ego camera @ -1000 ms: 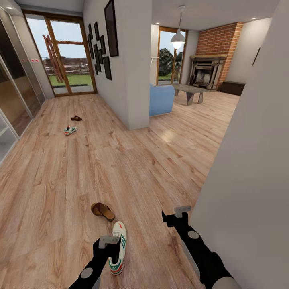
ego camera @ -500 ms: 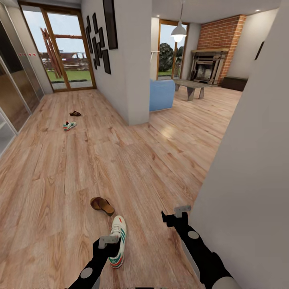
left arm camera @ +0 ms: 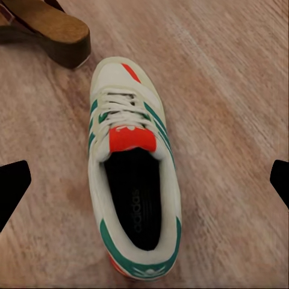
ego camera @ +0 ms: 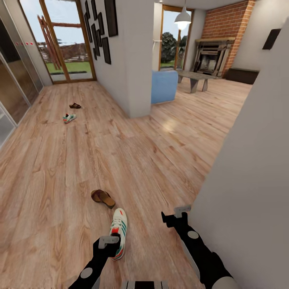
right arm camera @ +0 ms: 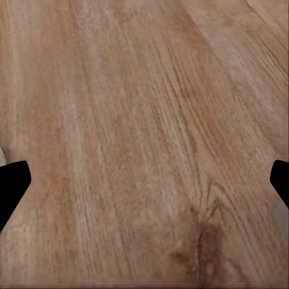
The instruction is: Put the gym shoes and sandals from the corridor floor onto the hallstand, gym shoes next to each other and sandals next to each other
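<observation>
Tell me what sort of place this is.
Likely a home's corridor opening onto a living room: wood-plank floor with a gym shoe and a sandal lying loose, glass doors to a garden, and a brick fireplace beyond.

Black arms, grey round joint caps, grey gripper (ego camera: 108, 241) mounts

Lighting: bright and even throughout. Daylight is admitted through the glazed doors (ego camera: 66, 44) at upper left of the head view and a window (ego camera: 170, 44) at upper centre. A lit pendant lamp (ego camera: 183, 17) is seen at top centre. A pale glare patch is cast on the floor (ego camera: 168, 126) right of centre. Shadows: soft, faint. Distortion: wide-angle; verticals are splayed toward the frame edges. Sharpness: slight softness is noted overall; wood grain is blurred in both wrist views, and fingertips are rendered as flat black shapes at the side edges.
</observation>
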Robot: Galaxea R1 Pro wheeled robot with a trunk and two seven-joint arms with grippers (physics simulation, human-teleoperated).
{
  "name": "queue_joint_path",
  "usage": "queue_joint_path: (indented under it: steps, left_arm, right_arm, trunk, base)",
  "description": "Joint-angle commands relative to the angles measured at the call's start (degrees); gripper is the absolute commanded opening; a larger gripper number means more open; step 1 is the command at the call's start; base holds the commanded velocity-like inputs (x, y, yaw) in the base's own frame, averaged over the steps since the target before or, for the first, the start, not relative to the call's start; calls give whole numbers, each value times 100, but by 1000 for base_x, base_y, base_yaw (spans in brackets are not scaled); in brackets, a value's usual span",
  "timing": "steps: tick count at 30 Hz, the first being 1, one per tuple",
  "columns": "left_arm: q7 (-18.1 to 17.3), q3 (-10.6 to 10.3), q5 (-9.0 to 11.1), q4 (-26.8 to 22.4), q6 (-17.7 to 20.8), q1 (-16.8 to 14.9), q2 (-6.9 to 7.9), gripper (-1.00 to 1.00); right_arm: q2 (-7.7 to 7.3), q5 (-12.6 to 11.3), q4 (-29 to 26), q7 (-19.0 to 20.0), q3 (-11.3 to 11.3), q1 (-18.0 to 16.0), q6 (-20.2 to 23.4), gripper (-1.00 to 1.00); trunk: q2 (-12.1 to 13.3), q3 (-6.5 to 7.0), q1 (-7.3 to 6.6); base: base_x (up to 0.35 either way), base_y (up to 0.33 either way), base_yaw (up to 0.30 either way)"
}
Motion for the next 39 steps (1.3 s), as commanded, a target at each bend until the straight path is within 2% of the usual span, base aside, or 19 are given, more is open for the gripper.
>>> queue_joint_path:
  steps: [1,10,20,21,22,24,26,32,39]
  left_arm:
    - [-2,-14,23,5,-20,-3,2,100]
    - [-2,-9,23,-3,-19,-3,7,100]
    - [13,3,15,-330,-14,-31,52,100]
    - [14,3,14,-346,-10,-70,56,100]
    - [15,4,16,-351,16,-328,57,100]
    - [18,4,19,-337,56,-501,56,100]
    - [18,4,22,-291,270,-828,52,100]
    - [17,4,23,-264,441,-1012,46,100]
    - [15,-20,15,-229,450,-1034,38,100]
  right_arm:
    - [1,-2,-8,-2,4,0,23,100]
    - [1,-2,-9,-2,3,2,23,100]
    - [-1,-2,-10,-2,3,4,23,100]
    - [1,-2,-11,-2,3,3,23,100]
    - [1,-2,-13,-2,4,0,23,100]
    - [2,-2,-13,-2,4,-1,23,100]
    - [1,-2,-14,-2,3,1,23,100]
    - [0,-2,-15,-2,2,4,23,100]
    - [1,-2,-17,-2,2,4,23,100]
  trunk:
    - [-3,-37,1]
    - [-15,-320,24]
    - [-15,-346,24]
    - [-15,-347,24]
    - [-15,-347,24]
    - [-15,-347,24]
    - [-15,-347,24]
    - [-15,-347,24]
    - [-15,-347,24]
  base:
    - [0,0,65]
    - [0,0,67]
    - [0,0,11]
    - [0,0,2]
    - [0,0,0]
    - [0,0,0]
    - [0,0,0]
    - [0,0,0]
    - [0,0,0]
